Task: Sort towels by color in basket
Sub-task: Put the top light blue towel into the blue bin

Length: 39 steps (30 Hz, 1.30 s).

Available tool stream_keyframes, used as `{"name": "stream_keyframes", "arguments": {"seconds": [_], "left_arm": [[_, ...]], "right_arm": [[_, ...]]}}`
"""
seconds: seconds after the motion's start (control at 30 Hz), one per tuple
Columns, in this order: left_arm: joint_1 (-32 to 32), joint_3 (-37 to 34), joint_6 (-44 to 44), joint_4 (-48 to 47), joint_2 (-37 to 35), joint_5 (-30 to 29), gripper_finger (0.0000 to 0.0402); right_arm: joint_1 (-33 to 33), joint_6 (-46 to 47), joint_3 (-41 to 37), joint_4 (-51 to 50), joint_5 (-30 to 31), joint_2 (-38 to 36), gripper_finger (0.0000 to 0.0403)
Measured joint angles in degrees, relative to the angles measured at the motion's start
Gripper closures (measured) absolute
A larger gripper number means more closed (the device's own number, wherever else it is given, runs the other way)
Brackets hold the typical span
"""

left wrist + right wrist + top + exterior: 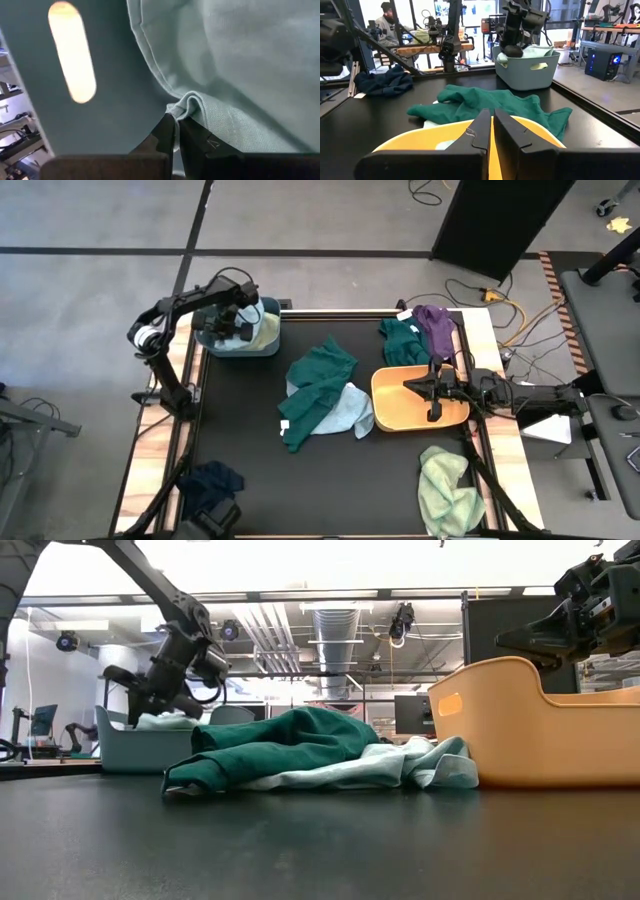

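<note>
- Because the towels are thin, limp cloth, they look light and floppy, likely to drape and drag rather than lift as one piece; a pinch on a raised fold or bunched ridge should hold better than a flat edge.
- Taking the yellow basket (420, 398) as the landmark, the right gripper (436, 389) hovers over its middle with its fingers pressed together on nothing.
- Touching the basket's left rim lies the light blue towel (345, 409), partly buried under the dark teal-green towel (318, 385); these two overlap, so lifting one by a low edge risks dragging the other. The green one's humped crest, clear in the low view, is the best place to grip.
- Just behind the basket, a second dark green towel (402, 340) and the purple towel (435, 326) lie bunched against each other, offering plenty of folds.
- In front of the basket, near the table edge, sits the pale green towel (445, 485), crumpled and apart from the rest.
- Well to the left of the basket, at the front corner, the navy towel (212, 482) lies heaped alone.
- At the back left, the left gripper (238, 326) is down inside the pale blue basket (240, 345), its fingers closed on a small pleat of the pale towel (240, 65) lying there.
</note>
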Motion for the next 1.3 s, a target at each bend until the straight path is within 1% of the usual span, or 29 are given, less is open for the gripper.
{"name": "stream_keyframes", "arguments": {"seconds": [0.07, 0.17, 0.3, 0.37, 0.47, 0.6, 0.67, 0.73, 0.83, 0.93, 1.07, 1.13, 1.2, 1.3], "left_arm": [[0.1, 0.0, 0.0, 0.4, 0.4, -0.1, 0.0397], [0.7, -0.1, -0.7, 0.4, 0.7, -0.9, 0.0381], [1.0, -0.3, -0.8, -0.3, 0.7, -1.0, 0.0346], [1.0, 0.0, -0.3, -2.1, 0.7, -0.5, 0.0327], [0.8, 2.0, 0.5, -6.9, 0.6, 0.1, 0.0296], [0.6, 6.6, 0.0, -14.7, 0.2, 0.0, 0.0259], [0.5, 8.8, -0.3, -14.3, -0.6, 0.2, 0.0244], [0.2, 10.6, -0.3, -12.3, -1.9, 0.6, 0.0234], [-0.3, 12.7, 0.8, -6.4, -3.0, 0.5, 0.0229], [-1.3, 12.5, 1.6, 1.1, -4.1, 1.3, 0.0231], [-1.7, 7.1, 1.7, 13.9, -4.0, 4.9, 0.0237], [-1.7, 3.5, 1.9, 19.1, -3.5, 5.1, 0.0242], [-0.9, -0.1, 1.1, 21.7, -3.4, 5.1, 0.0245], [0.4, -5.0, -0.9, 22.3, -3.3, 4.6, 0.0246]], "right_arm": [[0.0, 0.0, 0.0, 0.0, 0.0, 0.0, 0.039], [0.0, 0.0, 0.0, 0.0, 0.0, 0.0, 0.039], [0.0, 0.0, 0.0, 0.0, 0.0, 0.0, 0.039], [0.0, 0.0, 0.0, 0.0, 0.0, 0.0, 0.039], [0.0, 0.0, 0.0, 0.0, 0.0, 0.0, 0.039], [0.0, 0.0, 0.0, 0.0, 0.0, 0.0, 0.039], [0.0, 0.0, 0.0, 0.0, 0.0, 0.0, 0.039], [0.0, 0.0, 0.0, 0.0, 0.0, 0.0, 0.039], [0.0, 0.0, 0.0, 0.0, 0.0, 0.0, 0.039], [0.0, 0.0, 0.0, 0.0, 0.0, 0.0, 0.039], [0.0, 0.0, 0.0, 0.0, 0.0, 0.0, 0.039], [0.0, 0.0, 0.0, 0.0, 0.0, 0.0, 0.039], [0.0, 0.0, 0.0, 0.0, 0.0, 0.0, 0.039], [0.0, 0.0, 0.0, 0.0, 0.0, 0.0, 0.039]]}}
